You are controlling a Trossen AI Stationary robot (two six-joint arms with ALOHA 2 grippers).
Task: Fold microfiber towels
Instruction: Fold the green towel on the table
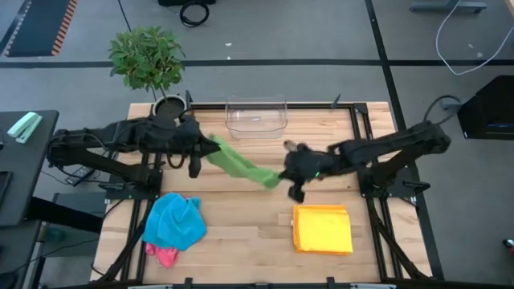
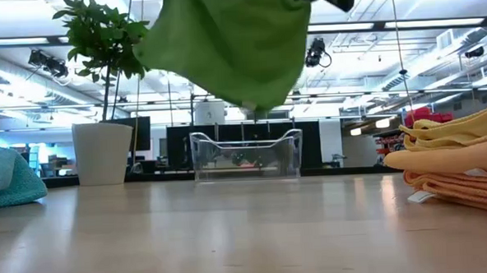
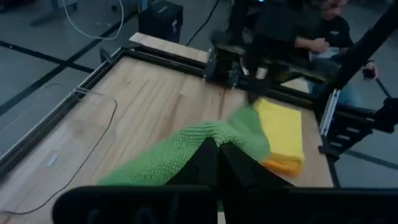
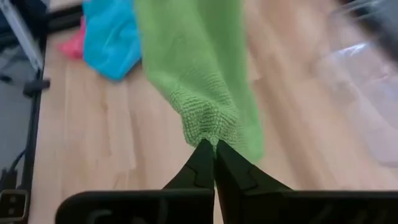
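Observation:
A green microfiber towel (image 1: pixel 241 164) hangs in the air over the middle of the table, stretched between my two grippers. My left gripper (image 1: pixel 210 148) is shut on its left end and my right gripper (image 1: pixel 283 178) on its right end. In the low view the green towel (image 2: pixel 231 46) droops as a sheet well above the tabletop. A crumpled blue towel (image 1: pixel 175 221) lies on a pink one (image 1: pixel 165 255) at the near left. A folded stack of yellow and orange towels (image 1: pixel 321 229) lies at the near right. My left gripper pinches the green towel's left end (image 3: pixel 211 132) between its two shut fingers, coming from the table's left and slanting a little down. The towel runs away from the fingers toward the other arm, clear of the table. My right gripper pinches a bunched corner of the green towel (image 4: pixel 208 127) between its two fingertips, slanting down from the table's right. The cloth spreads wider beyond the fingers and is lifted clear of the wood.
A clear plastic bin (image 1: pixel 257 116) stands at the far middle of the table, and a potted plant (image 1: pixel 148 60) at the far left corner. Bare wood lies under the hanging towel. A person (image 3: pixel 323 31) sits beyond the table's right side.

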